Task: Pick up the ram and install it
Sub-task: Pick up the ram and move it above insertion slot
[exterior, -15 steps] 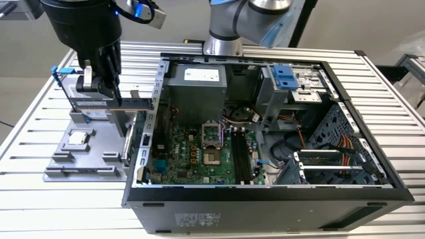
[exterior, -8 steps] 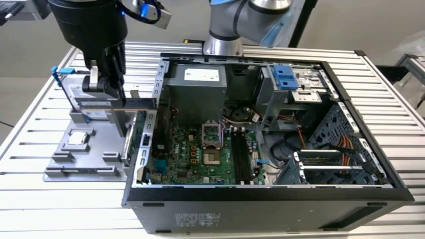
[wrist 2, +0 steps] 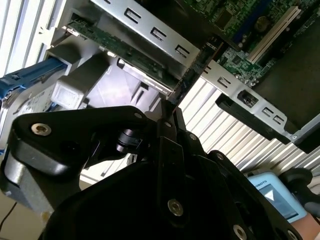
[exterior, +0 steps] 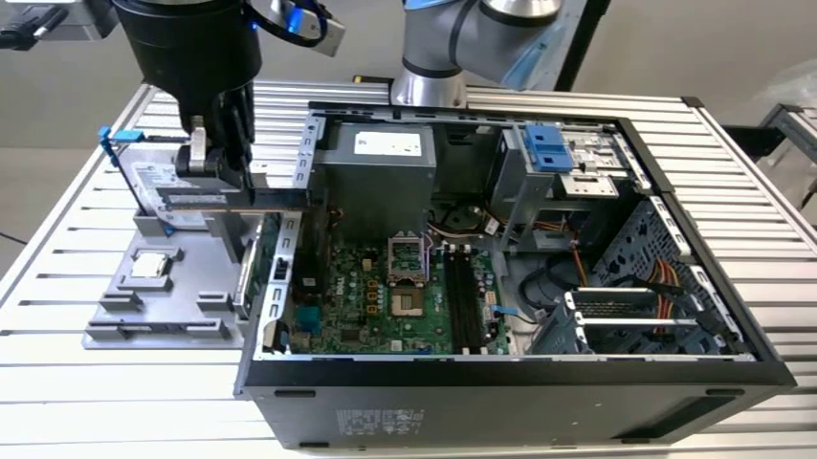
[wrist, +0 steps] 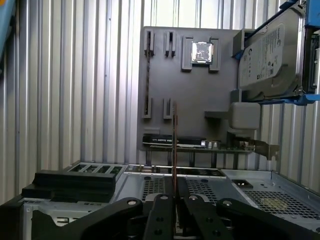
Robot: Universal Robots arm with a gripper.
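The long, thin, dark green circuit-board ram (wrist 2: 197,66) is clamped between the black fingers (wrist: 161,212), jutting beyond their tips; past it lies the ribbed silver metal surface (wrist: 75,100).

Open computer case (exterior: 511,402) at the exterior view's centre on a slatted table (exterior: 52,382); at the exterior view's left, a grey tray (exterior: 166,314) holds 1 processor chip (exterior: 153,266) and 1 hard drive (exterior: 156,182).

The ram (wrist 2: 195,66) is green circuit board, the table (exterior: 57,258) ribbed bare metal, the tray (wrist: 190,100) matt grey plastic.
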